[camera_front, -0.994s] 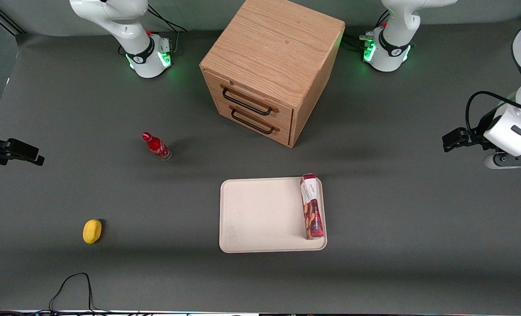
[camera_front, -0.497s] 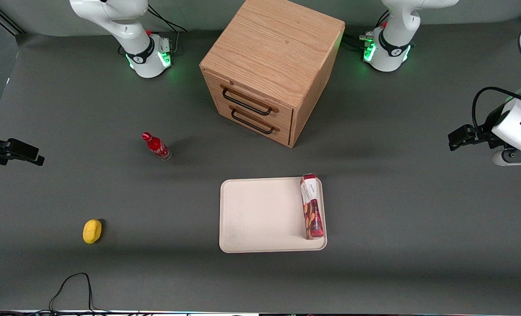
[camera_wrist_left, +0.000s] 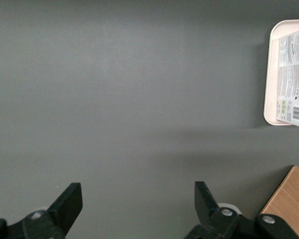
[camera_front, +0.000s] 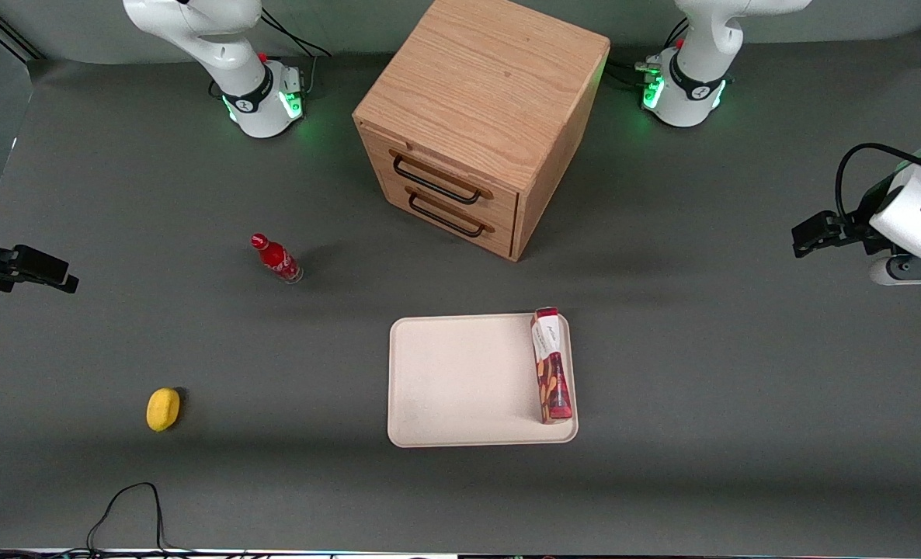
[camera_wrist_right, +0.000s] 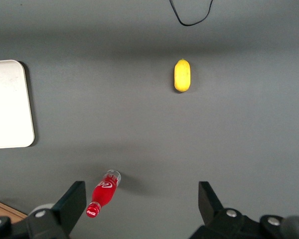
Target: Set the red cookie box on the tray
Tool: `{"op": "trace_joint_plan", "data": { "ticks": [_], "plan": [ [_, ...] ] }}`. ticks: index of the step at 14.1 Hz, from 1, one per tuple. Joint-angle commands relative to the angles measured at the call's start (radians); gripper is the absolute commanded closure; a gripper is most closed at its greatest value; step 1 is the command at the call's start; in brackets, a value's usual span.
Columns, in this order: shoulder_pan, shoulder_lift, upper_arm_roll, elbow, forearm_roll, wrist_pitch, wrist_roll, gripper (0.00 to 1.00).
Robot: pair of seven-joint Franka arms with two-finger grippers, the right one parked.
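Claw (camera_wrist_left: 137,209) hangs spread and empty over bare tabletop (camera_front: 701,373) at the working arm's end, well apart from the red cookie box (camera_front: 550,365), which lies flat along the tray (camera_front: 460,380) edge nearest it, long axis pointing toward the front camera

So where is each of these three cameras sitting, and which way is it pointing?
Front view: high above the table, looking down at the wooden cabinet, tray and cookie box; both arms' bases show.
Left wrist view: on the working arm, facing down at bare table; its open gripper shows, away from the tray and box.
Right wrist view: on the parked arm, looking down at a red bottle and yellow object.
All three share the tray.
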Motion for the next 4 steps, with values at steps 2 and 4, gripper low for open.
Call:
{"op": "trace_joint_plan", "data": {
  "ticks": [2, 4],
  "plan": [
    [0.008, -0.017, -0.006, 0.002, -0.01, -0.037, 0.027, 0.0],
    [0.008, -0.017, -0.006, 0.0, -0.01, -0.039, 0.027, 0.0]
  ]
}}
